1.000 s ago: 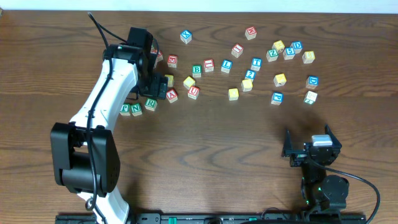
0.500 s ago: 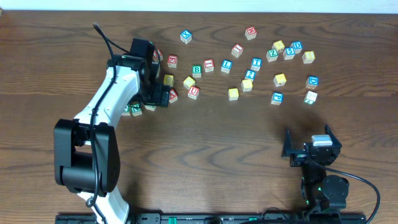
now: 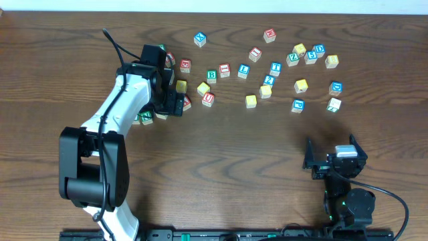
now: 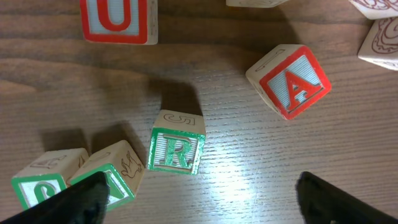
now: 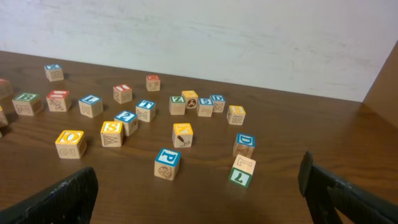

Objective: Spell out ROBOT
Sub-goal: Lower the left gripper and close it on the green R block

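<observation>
The green R cube (image 4: 177, 149) lies flat on the table, just ahead of my left gripper (image 4: 205, 208). The gripper is open and empty, its jaws wide apart, low over the table; in the overhead view the left gripper (image 3: 172, 104) partly covers the R cube (image 3: 162, 115). The green B cube (image 3: 211, 75) and the blue T cube (image 3: 275, 67) lie in the far scatter. A yellow O cube (image 5: 69, 143) also shows overhead (image 3: 251, 100). Another yellow cube (image 3: 203, 88) lies near the left gripper, its letter unreadable. My right gripper (image 5: 199, 202) is open and empty at the front right.
Two more green cubes (image 4: 109, 175) sit against the left finger, left of R. Red A (image 4: 289, 81) and red U (image 4: 118, 18) cubes lie just beyond. Blue P (image 5: 166, 163) and green 7 (image 5: 241, 172) cubes lie nearest the right gripper. Several other cubes spread across the back.
My left gripper has moved toward the table's front and come down over the R cube, now half hidden overhead. The right arm and the cubes have not moved.
</observation>
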You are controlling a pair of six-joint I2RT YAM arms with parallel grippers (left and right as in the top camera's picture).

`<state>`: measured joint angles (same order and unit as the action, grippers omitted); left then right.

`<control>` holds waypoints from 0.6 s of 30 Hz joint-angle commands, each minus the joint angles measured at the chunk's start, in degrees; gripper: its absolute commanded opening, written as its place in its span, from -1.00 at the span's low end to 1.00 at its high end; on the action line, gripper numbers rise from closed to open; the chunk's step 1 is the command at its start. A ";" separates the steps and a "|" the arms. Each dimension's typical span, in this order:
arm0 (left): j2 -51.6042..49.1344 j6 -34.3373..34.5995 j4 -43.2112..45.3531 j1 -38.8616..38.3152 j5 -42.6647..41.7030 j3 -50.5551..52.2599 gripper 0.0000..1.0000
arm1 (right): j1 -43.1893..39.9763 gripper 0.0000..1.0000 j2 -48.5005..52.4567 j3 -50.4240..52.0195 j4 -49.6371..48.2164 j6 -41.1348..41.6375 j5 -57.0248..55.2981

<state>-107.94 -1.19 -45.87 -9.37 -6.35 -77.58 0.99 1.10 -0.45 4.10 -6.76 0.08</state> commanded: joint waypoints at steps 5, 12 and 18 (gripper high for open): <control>-4.52 -0.44 1.49 0.35 -0.70 0.50 0.70 | 0.17 0.99 -0.09 0.13 0.20 -0.61 0.07; -5.11 -1.62 3.74 0.35 -0.50 0.50 0.70 | 0.17 0.99 -0.09 0.13 0.22 -0.59 0.07; -5.14 -1.64 3.96 0.35 -0.48 0.50 0.43 | 0.17 0.98 -0.09 0.13 0.22 -0.59 0.07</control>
<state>-112.81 -2.37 -41.89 -9.37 -6.76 -77.52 0.99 1.10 -0.45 4.10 -6.76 0.08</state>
